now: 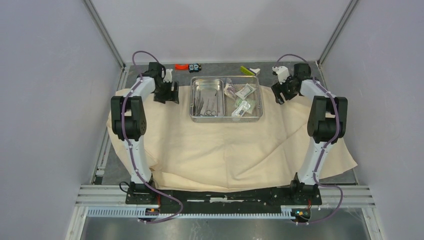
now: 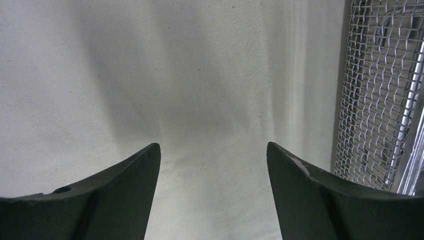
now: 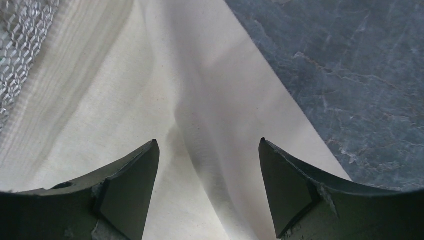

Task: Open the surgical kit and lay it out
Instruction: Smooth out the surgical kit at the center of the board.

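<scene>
Plainly our large beige cloth wrap (image 1: 225,150) lies spread, limp, under the shiny rectangular steel tray (image 1: 226,120) by the far edge; left gripper (image 2: 212,146) and right gripper (image 3: 207,142) gape empty; we'd pinch hems.

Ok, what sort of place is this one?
Likely a robot lab test cell, not an operating room: plain grey walls box in a small table, and a left arm and right arm stand on an aluminium rail.
</scene>
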`<act>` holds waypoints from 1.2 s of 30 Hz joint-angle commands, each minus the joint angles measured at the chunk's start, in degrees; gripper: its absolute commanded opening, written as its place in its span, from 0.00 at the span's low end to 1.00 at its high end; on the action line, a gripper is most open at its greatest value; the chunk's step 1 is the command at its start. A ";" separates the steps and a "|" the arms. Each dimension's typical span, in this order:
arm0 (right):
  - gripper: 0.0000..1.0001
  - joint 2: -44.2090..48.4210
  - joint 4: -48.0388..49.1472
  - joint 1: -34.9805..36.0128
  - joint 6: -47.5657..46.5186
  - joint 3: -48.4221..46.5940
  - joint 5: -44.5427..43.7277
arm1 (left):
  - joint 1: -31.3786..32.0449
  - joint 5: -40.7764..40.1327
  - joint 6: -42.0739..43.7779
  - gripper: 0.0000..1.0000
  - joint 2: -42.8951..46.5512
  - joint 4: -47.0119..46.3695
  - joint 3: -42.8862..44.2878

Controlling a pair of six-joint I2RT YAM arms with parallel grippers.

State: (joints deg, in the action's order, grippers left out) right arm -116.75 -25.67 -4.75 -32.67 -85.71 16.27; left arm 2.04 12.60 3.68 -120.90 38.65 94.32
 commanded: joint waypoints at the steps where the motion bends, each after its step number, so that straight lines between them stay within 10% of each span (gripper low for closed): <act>1: 0.80 0.13 -2.14 -0.08 -2.75 1.12 0.36 | 0.32 2.55 -2.09 0.83 1.00 -1.97 0.51; 15: 0.88 9.51 1.98 -0.25 -0.50 19.40 -3.80 | 0.30 0.46 0.31 0.83 7.45 -5.06 -4.94; 36: 0.97 -11.43 -6.67 -5.17 5.49 -9.54 -0.56 | 0.27 0.18 0.82 0.82 9.12 -6.05 -5.55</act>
State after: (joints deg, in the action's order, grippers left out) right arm -123.24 -30.63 -9.28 -28.23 -91.31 16.60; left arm 2.07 13.52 3.46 -115.48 34.26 88.66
